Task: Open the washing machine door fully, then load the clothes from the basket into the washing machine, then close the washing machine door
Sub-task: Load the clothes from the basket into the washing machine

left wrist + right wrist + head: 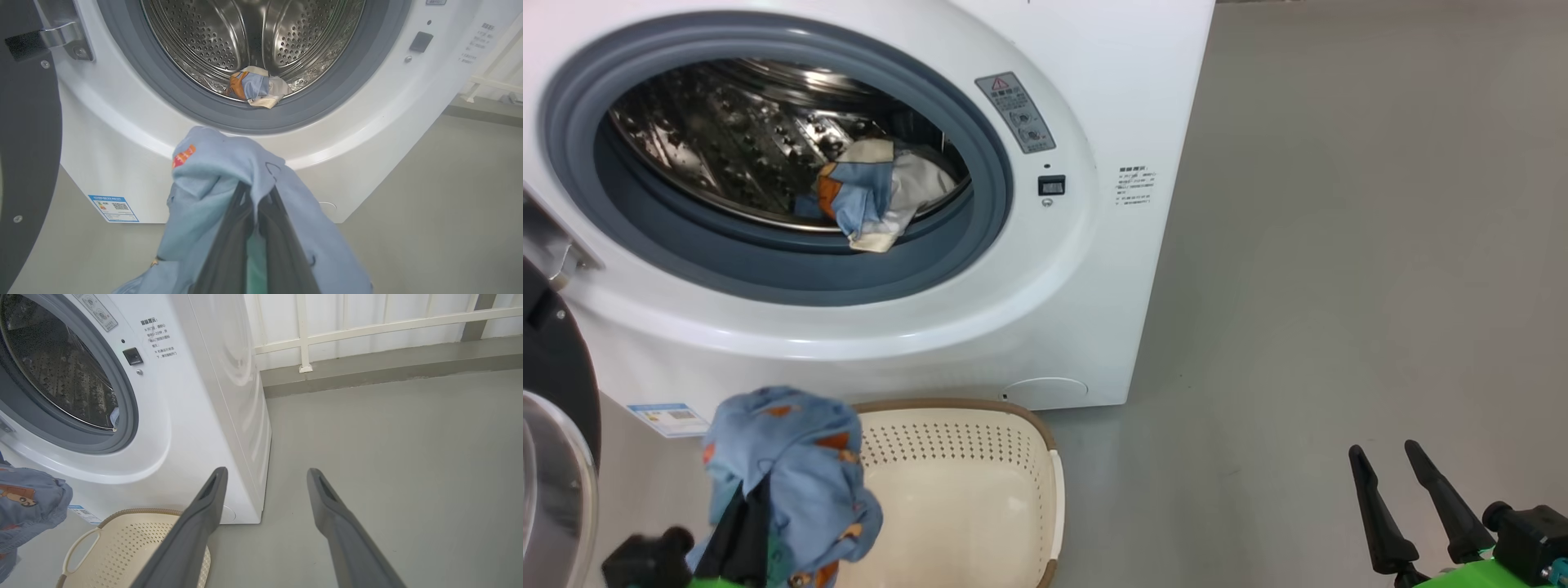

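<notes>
Low at the robot's left, the left gripper (pixel 257 191) is clamped shut on a crumpled light blue fabric garment with orange-brown bear prints (pixel 212 171), which drapes over both dark fingers. The garment hangs above the left end of the cream-white perforated plastic basket (pixel 980 406), in front of the big white front-loading washing machine (pixel 1127 82). The machine's round black-rimmed door (pixel 556 359) stands open at the left. Another blue and cream garment (pixel 866 196) lies at the drum's front lip. Over the grey floor (pixel 1339 245), well right of the basket, the right gripper (pixel 1383 449) holds nothing, fingers spread wide.
</notes>
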Controlling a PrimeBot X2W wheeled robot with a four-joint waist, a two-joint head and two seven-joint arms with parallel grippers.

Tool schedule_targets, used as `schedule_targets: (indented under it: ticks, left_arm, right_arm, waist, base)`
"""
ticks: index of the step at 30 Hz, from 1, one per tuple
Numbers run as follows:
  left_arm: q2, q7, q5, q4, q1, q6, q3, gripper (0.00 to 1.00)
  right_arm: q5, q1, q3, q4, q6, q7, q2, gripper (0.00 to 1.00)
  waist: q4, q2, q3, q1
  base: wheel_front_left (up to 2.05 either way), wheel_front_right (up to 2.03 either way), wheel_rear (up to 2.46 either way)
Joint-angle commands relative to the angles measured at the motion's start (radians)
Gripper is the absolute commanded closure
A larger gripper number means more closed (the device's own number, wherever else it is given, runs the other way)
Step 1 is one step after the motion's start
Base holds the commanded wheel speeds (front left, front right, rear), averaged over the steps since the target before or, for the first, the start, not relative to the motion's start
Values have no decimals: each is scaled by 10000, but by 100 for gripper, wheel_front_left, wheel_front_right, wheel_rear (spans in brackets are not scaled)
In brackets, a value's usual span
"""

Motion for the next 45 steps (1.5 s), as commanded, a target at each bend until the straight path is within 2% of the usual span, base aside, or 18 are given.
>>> schedule_targets:
  ticks: [1, 8, 15, 21, 28, 35, 45]
  left_arm:
    - [96, -106, 273, -587, 153, -15, 615, 100]
    - [-380, -106, 760, -1830, 1090, -15, 1324, 100]
    - [-537, -107, 856, -2159, 895, -15, 1435, 100]
    - [-475, -107, 804, -2067, -175, -15, 1362, 100]
    - [-117, -107, 883, -1604, -2383, -15, 1281, 100]
    - [342, -107, 506, -157, -5020, -15, 1216, 100]
    - [1247, -107, 667, 3336, -7894, -15, 978, 100]
  right_arm:
    - [137, 7, 175, -251, 27, -49, -224, 0]
    - [146, 50, 98, -326, 27, -49, -256, 0]
    - [101, -55, 50, -407, 27, -49, -195, 0]
    - [82, -401, 16, -484, 27, -49, -64, 0]
    - [35, -892, 33, -547, 27, -49, 135, 0]
    - [11, -1453, 171, -586, 27, -49, 342, 0]
    - [38, -2060, 699, -512, 27, -49, 705, 0]
  waist:
    - [-26, 0, -59, 0]
    - [-44, 0, 18, 0]
    - [-56, 0, 323, 0]
    - [-131, 0, 916, 0]
    - [-327, 0, 1743, 0]
    - [-713, 0, 2503, 0]
    - [-1775, 0, 3149, 0]
  base:
    - [0, 0, 0]
    - [0, 0, 0]
    - [0, 0, 0]
    - [0, 0, 0]
    - [0, 0, 0]
    - [0, 0, 0]
    - [0, 0, 0]
